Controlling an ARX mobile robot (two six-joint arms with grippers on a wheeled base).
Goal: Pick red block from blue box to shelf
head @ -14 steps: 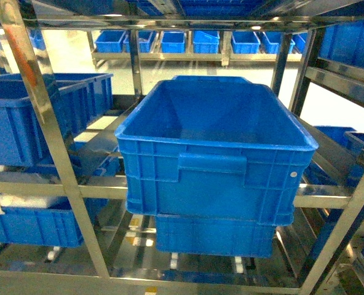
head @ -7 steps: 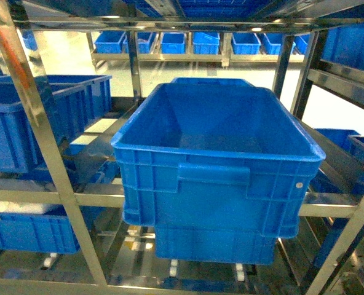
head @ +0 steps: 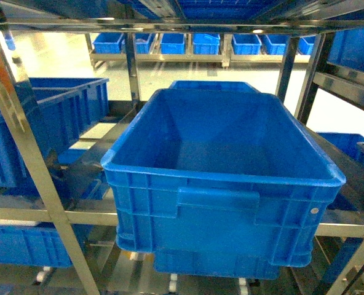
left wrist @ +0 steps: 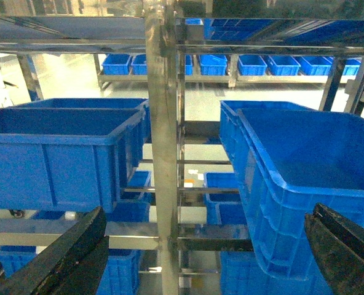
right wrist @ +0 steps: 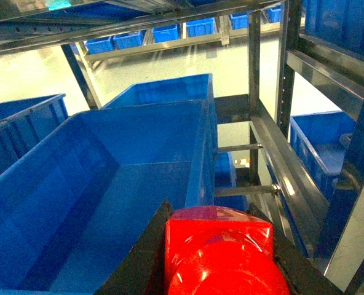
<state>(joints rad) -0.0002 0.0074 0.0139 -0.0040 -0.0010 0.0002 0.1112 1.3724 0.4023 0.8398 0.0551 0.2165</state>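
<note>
Red block (right wrist: 222, 252) sits clamped in the right gripper (right wrist: 219, 258), left gripper (left wrist: 200, 258) wide open and empty; carrying step, next lowering it into the shelf's (head: 28, 153) crate (right wrist: 96, 203) at 10 o'clock

no legible text, labels, brands or numbers on any surface

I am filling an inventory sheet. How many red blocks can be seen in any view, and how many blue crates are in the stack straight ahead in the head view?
Red blocks: 1, the red block.
Blue crates in the stack: 2, the top crate and the lower crate under it.
Total: 3
</note>
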